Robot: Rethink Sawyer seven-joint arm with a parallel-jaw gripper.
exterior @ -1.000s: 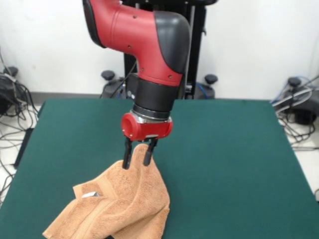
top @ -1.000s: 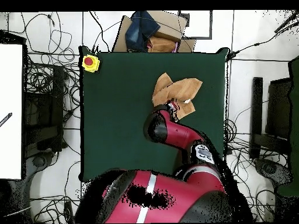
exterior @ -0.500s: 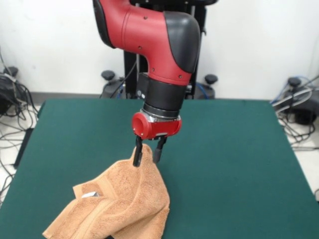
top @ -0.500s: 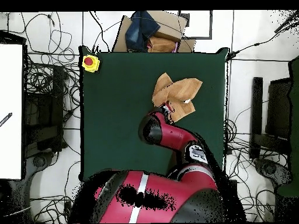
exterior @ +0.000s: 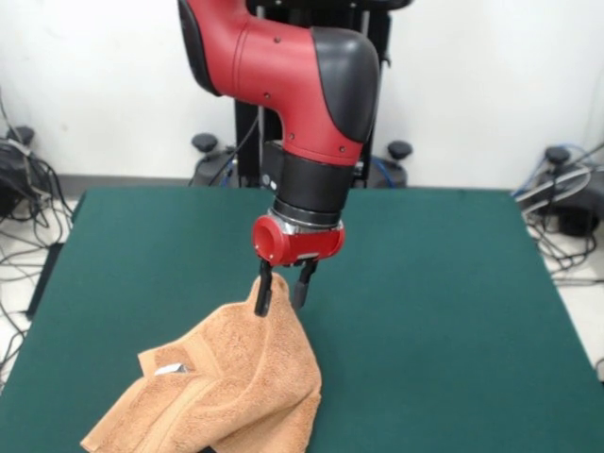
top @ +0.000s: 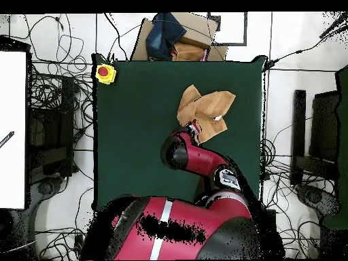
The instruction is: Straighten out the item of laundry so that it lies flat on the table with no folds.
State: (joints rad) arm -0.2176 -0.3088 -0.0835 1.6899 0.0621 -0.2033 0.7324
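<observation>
I see the gripper [exterior: 281,294] with its jaws apart, straddling the raised peak of the peach towel [exterior: 226,392]. The towel lies crumpled on the green tabletop [exterior: 444,311].

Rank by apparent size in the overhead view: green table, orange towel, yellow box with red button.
1. Dark green felt-topped table, by far the largest.
2. Crumpled peach-orange terry-cloth towel, covering a small patch of the table.
3. Small yellow box with red button at the table's corner, clearly smallest.
</observation>
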